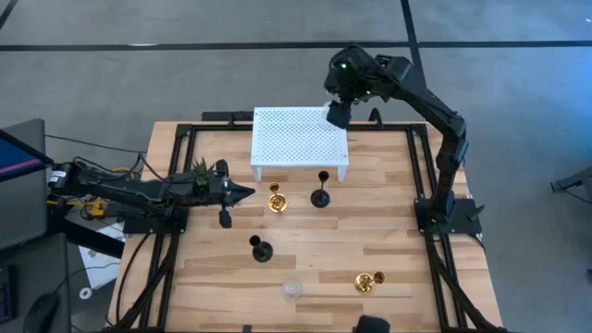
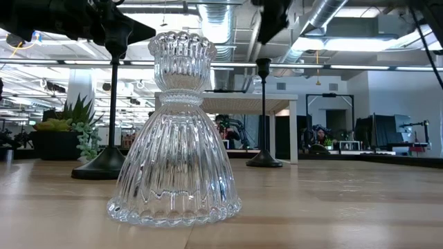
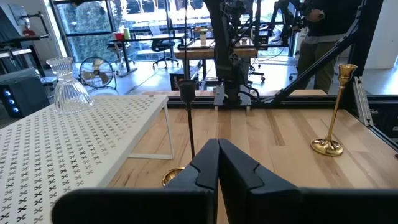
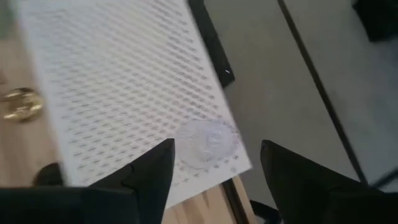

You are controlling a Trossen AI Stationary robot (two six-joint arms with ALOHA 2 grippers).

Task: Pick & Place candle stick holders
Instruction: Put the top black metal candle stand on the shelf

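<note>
Glass holder (image 2: 174, 131): clear, ribbed, bell-shaped, upright.

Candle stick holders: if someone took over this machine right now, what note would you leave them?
Left gripper: shut, empty, beside the plant.
Right gripper: open, above a corner of the white shelf, over a clear glass holder standing there.
On the table: first gold holder, second gold holder, first black holder, second black holder, second clear holder.
Done: one holder on the shelf.
Left: probably the other five.
</note>
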